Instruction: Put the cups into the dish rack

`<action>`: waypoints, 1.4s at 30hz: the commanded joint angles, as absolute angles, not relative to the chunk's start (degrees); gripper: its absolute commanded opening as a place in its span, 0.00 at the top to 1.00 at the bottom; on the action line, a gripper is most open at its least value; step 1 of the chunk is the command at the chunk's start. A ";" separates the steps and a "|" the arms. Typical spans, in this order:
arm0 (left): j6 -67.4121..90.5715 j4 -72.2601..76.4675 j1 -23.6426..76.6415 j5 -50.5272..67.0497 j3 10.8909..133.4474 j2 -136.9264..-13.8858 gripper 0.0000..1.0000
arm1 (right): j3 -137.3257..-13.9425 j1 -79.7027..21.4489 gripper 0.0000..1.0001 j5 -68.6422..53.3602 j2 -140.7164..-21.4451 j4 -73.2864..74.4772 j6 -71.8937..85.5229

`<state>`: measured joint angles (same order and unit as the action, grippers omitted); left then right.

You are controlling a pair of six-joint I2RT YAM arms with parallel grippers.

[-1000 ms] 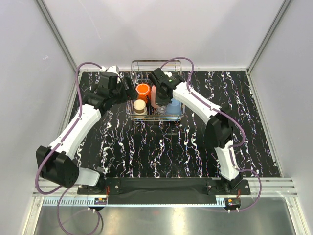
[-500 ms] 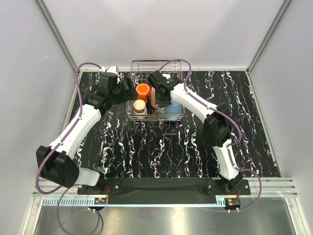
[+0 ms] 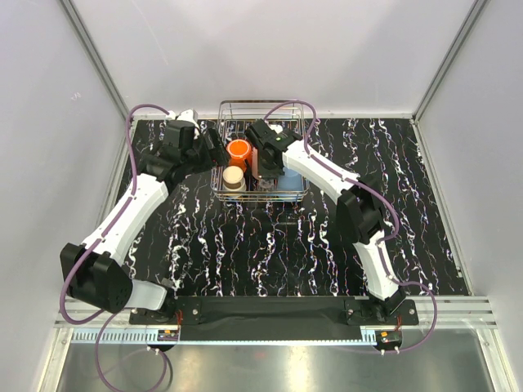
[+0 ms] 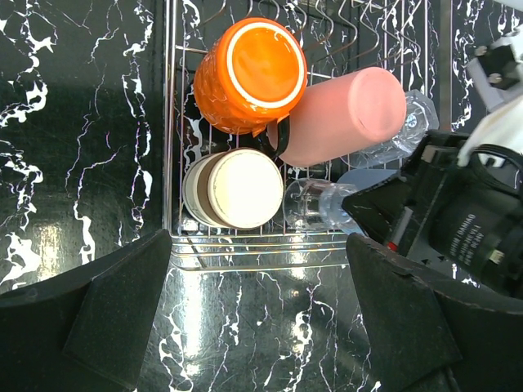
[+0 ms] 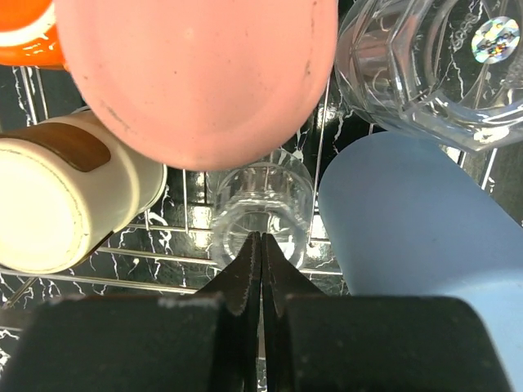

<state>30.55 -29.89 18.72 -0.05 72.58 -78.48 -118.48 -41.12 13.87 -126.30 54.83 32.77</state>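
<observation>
The dish rack (image 3: 260,104) stands at the back of the table and holds the cups. In it are an orange mug (image 4: 249,73), a salmon-pink tumbler (image 4: 343,118) standing upside down, a beige cup (image 4: 233,188), a light blue cup (image 5: 409,237), a small clear glass (image 5: 261,200) and a larger clear glass (image 5: 433,65). My right gripper (image 5: 261,241) is shut and empty, its tips just above the small glass. My left gripper (image 4: 261,327) hangs open over the table, just outside the rack's left side (image 4: 245,249), with nothing between its fingers.
The black marbled table top (image 3: 261,245) spreads in front of the rack. White walls close it in at the back and on both sides. My right arm (image 3: 327,171) reaches over the rack's right half, hiding part of the blue cup (image 3: 291,180).
My right gripper has shifted a little to the left inside the rack, staying shut. The left arm has hardly moved.
</observation>
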 commanded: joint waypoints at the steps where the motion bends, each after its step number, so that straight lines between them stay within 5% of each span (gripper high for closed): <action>1: 31.11 -27.16 18.28 1.58 72.51 -78.49 0.06 | -118.48 -41.40 1.00 13.80 -126.48 53.09 31.99; 27: 30.85 -26.98 17.67 2.46 72.25 -75.86 0.01 | -117.34 -41.66 1.00 9.49 -117.88 51.16 31.55; 31: 28.49 -25.23 19.76 1.59 71.72 -72.43 0.01 | -110.50 -42.45 0.80 7.65 -109.62 47.20 30.59; 32: 27.78 -25.14 20.47 1.58 71.81 -71.29 0.01 | -109.70 -42.54 0.65 7.30 -106.82 46.68 30.50; 38: 27.51 -23.65 21.36 10.27 65.94 -62.69 0.01 | -99.78 -42.80 0.16 8.08 -94.43 44.14 30.15; 39: 27.94 -23.29 21.44 11.76 64.79 -61.27 0.01 | -97.67 -42.80 0.01 8.17 -92.31 43.16 30.23; 42: 31.36 -21.36 21.71 13.70 59.09 -55.12 0.01 | -89.23 -42.80 0.00 9.40 -84.31 39.29 30.67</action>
